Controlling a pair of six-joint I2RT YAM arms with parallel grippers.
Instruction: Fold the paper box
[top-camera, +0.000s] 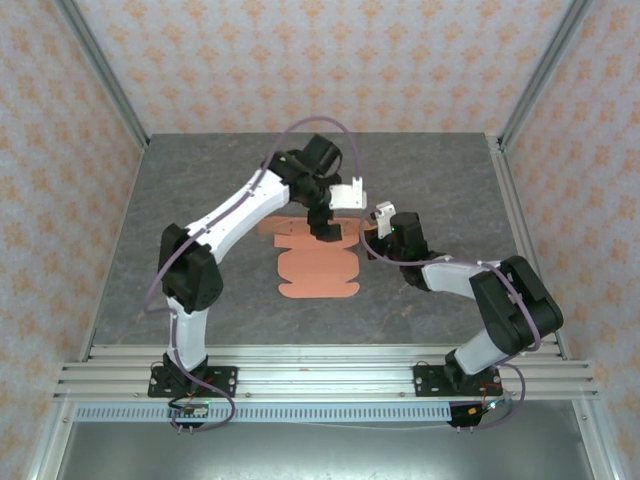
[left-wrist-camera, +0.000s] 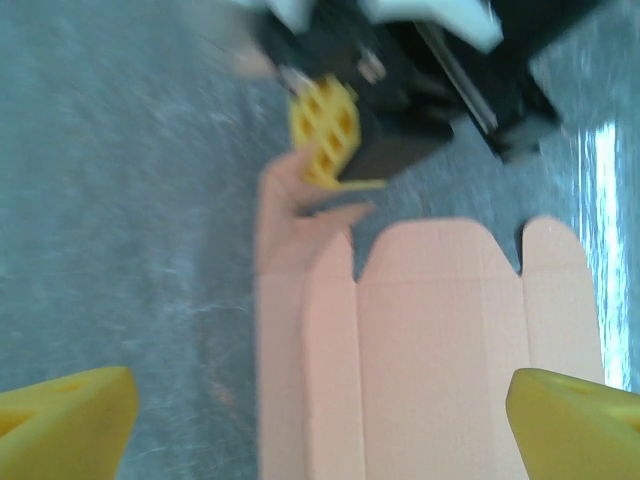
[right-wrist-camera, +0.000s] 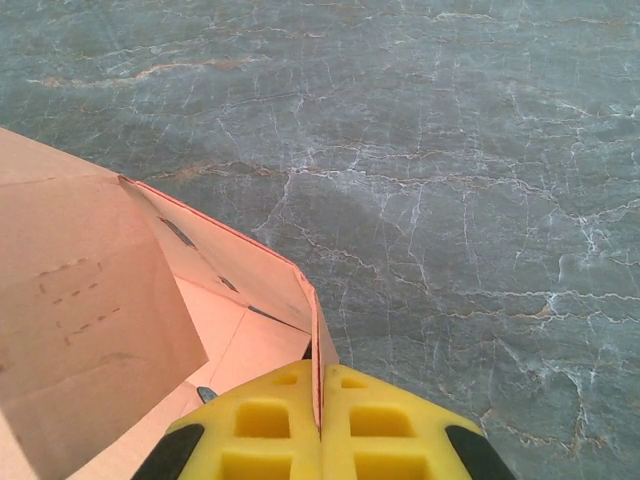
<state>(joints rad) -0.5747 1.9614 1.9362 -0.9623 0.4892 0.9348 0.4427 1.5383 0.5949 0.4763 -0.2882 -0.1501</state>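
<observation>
Yellow pads (right-wrist-camera: 270, 425) of my right gripper (right-wrist-camera: 320, 405) were pressed together on a thin raised flap of the paper box (right-wrist-camera: 90, 300).

From the right wrist I saw that salmon-orange flap standing on edge between the two pads, more folded panels leaning up on the left, and the grey marbled table (right-wrist-camera: 450, 150) beyond. From the left wrist, blurred, my left gripper (left-wrist-camera: 320, 430) had its fingers (left-wrist-camera: 65, 420) spread wide at the lower corners, gripping nothing, with flat panels of the paper box (left-wrist-camera: 440, 330) lying below them; at the far corner the right gripper (left-wrist-camera: 325, 135) pinched a lifted tab. From the top camera, the paper box (top-camera: 318, 272) lay mid-table, mostly flat, with the left gripper (top-camera: 322, 228) over its far edge and the right gripper (top-camera: 372, 248) at its right edge.
</observation>
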